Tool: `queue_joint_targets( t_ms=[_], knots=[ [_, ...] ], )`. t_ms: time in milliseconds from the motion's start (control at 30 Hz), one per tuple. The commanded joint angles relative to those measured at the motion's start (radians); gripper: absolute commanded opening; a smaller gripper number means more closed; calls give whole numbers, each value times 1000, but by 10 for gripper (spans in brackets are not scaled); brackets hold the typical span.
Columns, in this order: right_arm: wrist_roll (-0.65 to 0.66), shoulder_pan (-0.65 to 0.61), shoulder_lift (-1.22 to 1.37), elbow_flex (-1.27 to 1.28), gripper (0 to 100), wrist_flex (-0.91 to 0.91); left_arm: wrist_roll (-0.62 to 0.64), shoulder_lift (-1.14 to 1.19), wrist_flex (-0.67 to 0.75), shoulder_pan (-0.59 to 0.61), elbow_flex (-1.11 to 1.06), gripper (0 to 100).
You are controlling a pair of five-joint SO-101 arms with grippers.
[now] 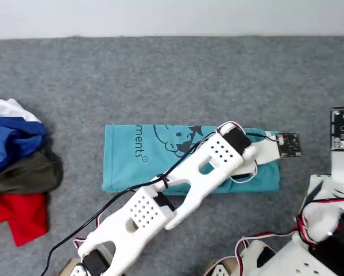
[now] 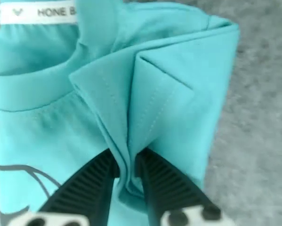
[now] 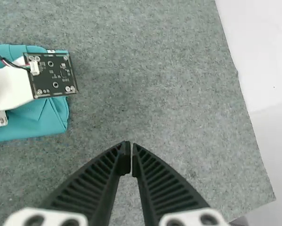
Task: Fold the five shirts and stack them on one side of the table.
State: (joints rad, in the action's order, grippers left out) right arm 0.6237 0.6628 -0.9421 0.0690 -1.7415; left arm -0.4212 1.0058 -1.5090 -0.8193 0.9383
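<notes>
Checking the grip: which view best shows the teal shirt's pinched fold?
The left wrist view: the left gripper clamps a raised fold of the teal shirt close up. The high view has the arm over that spot; the right wrist view catches one shirt corner.

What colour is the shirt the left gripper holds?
The shirt is teal with dark print; the high view shows it best.

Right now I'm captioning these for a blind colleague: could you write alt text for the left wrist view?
The left gripper, black and ribbed, pinches a bunched fold of the teal shirt, which lies folded on the grey table cover. A white label strip runs along the shirt's collar.
</notes>
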Motion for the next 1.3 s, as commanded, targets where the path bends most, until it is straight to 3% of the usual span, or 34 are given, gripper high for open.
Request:
queue_joint_targets(
  t_ms=[0, 167, 367, 867, 1067, 1267],
  knots=[
    [-9, 13, 13, -41, 12, -7, -15, -11, 66, 21, 44, 15],
    [-9, 13, 15, -41, 12, -5, -17, -11, 89, 35, 44, 24],
    [-9, 13, 15, -40, 12, -2, -11, -18, 81, 57, 54, 137],
    [0, 15, 10, -40, 12, -2, -17, -18, -95, 97, 213, 137],
    [0, 15, 15, -40, 12, -12, -11, -17, -252, 74, 420, 77],
    [2, 15, 16, -31, 12, -8, -9, -77, -250, 48, 346, 43]
  ],
)
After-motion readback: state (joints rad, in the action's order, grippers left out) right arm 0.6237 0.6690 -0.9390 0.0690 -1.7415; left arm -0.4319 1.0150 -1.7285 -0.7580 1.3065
